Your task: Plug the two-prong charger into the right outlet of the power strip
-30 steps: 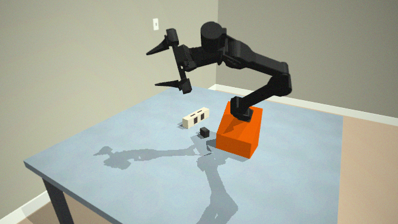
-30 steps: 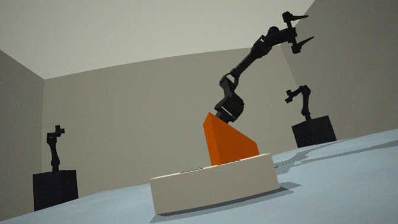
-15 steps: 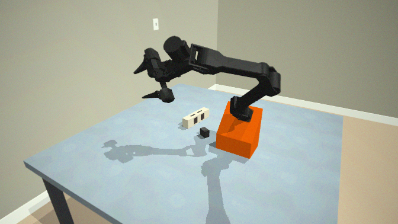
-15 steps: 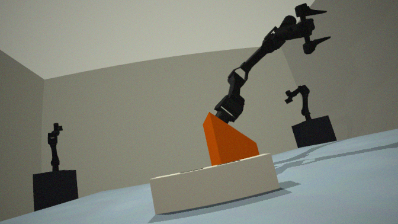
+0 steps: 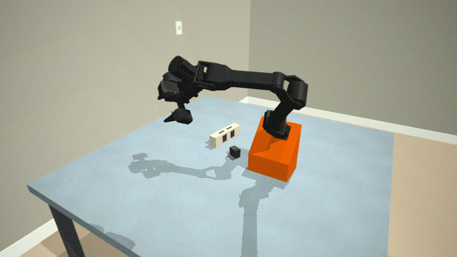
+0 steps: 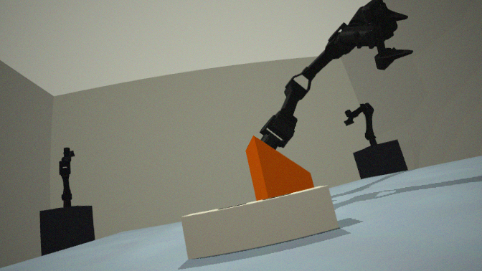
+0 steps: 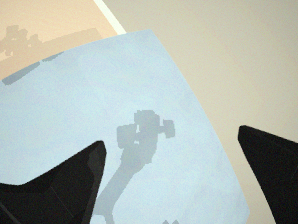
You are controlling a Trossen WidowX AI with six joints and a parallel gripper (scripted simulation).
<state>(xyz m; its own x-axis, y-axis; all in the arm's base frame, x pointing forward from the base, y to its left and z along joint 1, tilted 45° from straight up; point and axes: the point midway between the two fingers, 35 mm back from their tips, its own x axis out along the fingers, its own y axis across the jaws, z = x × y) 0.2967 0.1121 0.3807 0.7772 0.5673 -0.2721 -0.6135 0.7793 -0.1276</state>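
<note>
The charger (image 5: 234,151) is a small black block on the table in the top view, between the power strip and the orange base. Its prongs cannot be made out. The cream power strip (image 5: 215,141) (image 6: 258,231) lies on the table, with dark slots on top and two dark squares on the side towards the charger. In the exterior view its plain long side shows, and the charger is not visible. My gripper (image 5: 162,109) (image 6: 409,34) (image 7: 173,140) is wide open and empty, high above the table, left of the strip in the top view. Neither strip nor charger shows in the wrist view.
The orange base (image 5: 272,163) (image 6: 283,176) of my arm stands close to the charger and strip. The blue table (image 5: 323,190) (image 7: 75,110) ends at an edge beneath the wrist view. The exterior view also shows two distant arms on dark boxes (image 6: 67,229) (image 6: 381,159).
</note>
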